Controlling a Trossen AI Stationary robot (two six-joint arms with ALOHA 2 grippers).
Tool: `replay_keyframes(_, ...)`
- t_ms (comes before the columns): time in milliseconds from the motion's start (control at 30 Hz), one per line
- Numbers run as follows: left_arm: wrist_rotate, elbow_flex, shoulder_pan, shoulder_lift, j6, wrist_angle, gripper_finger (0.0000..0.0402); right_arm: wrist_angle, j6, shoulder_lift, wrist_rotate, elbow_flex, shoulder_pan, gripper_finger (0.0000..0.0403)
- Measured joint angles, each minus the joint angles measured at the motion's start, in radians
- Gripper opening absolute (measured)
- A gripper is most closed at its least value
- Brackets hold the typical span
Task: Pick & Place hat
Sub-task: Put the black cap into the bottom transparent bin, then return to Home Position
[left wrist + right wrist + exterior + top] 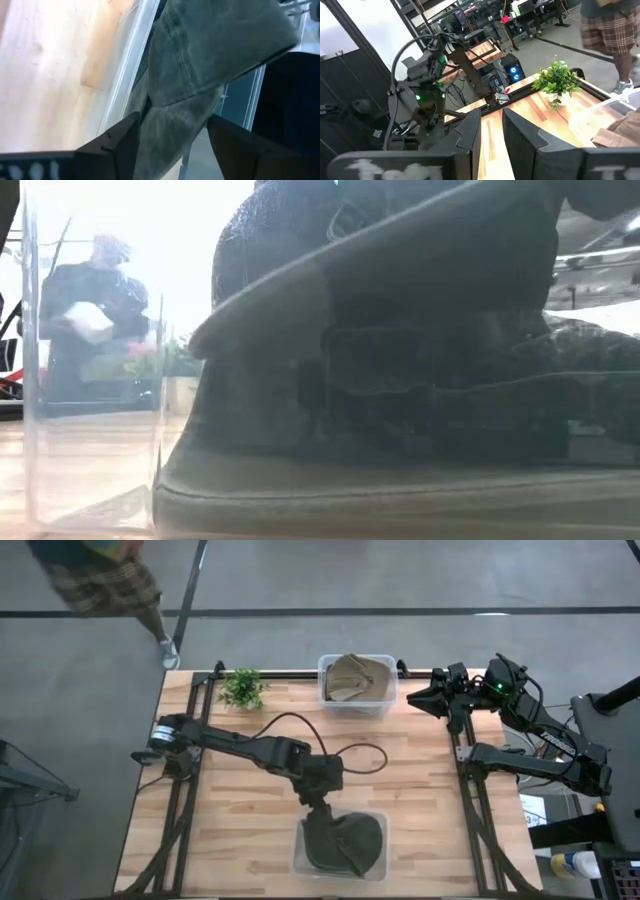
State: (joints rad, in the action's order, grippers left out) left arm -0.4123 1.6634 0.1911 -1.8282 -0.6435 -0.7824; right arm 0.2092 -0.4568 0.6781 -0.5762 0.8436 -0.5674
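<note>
From above, the counter [240,790] filled mid-frame, and the dark hat [345,843] lay in the clear bin [298,862] at bottom centre. The left gripper [172,145] showed fingers apart astride its fabric. The right gripper [491,131], upper right, idled, fingers narrowly apart.

I see the tabletop [250,790] evenly lit from overhead, with soft shadows. Behind the bin [90,380], low-view windows blow out white. The hat [400,380] fills that view, dim and blurred. My left wrist fingers [115,150] look dark.
</note>
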Motion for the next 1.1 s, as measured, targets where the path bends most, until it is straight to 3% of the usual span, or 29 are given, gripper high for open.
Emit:
replay_keyframes(167,0.053,0.079,-0.010,0.000,0.093,-0.136,0.0237,0.022,0.001,0.000,0.005,0.000,0.000,0.0073)
replay_keyframes(367,0.322,0.193,-0.020,0.003,0.182,-0.347,0.0223,0.280,0.114,0.031,0.052,-0.001,0.000,0.0069)
replay_keyframes(500,0.403,0.224,-0.028,0.004,0.204,-0.413,0.0158,0.327,0.163,0.040,0.052,-0.002,0.000,0.0033)
replay_keyframes(667,0.430,0.206,-0.049,0.039,0.228,-0.400,0.0021,0.277,0.267,0.004,0.053,-0.008,0.000,0.0009)
replay_keyframes(767,0.433,0.158,-0.065,0.086,0.238,-0.286,0.0010,0.130,0.255,-0.039,0.053,-0.060,0.007,0.0008)
replay_keyframes(867,0.438,0.068,-0.081,0.170,0.251,-0.061,0.0003,-0.055,0.173,-0.086,0.053,-0.147,0.029,0.0008)
replay_keyframes(1000,0.439,-0.117,-0.110,0.328,0.254,0.215,0.0002,-0.220,0.089,-0.164,0.071,-0.288,0.051,0.0008)
replay_keyframes(1100,0.442,-0.269,-0.129,0.459,0.244,0.309,0.0001,-0.279,0.025,-0.224,0.080,-0.367,0.058,0.0008)
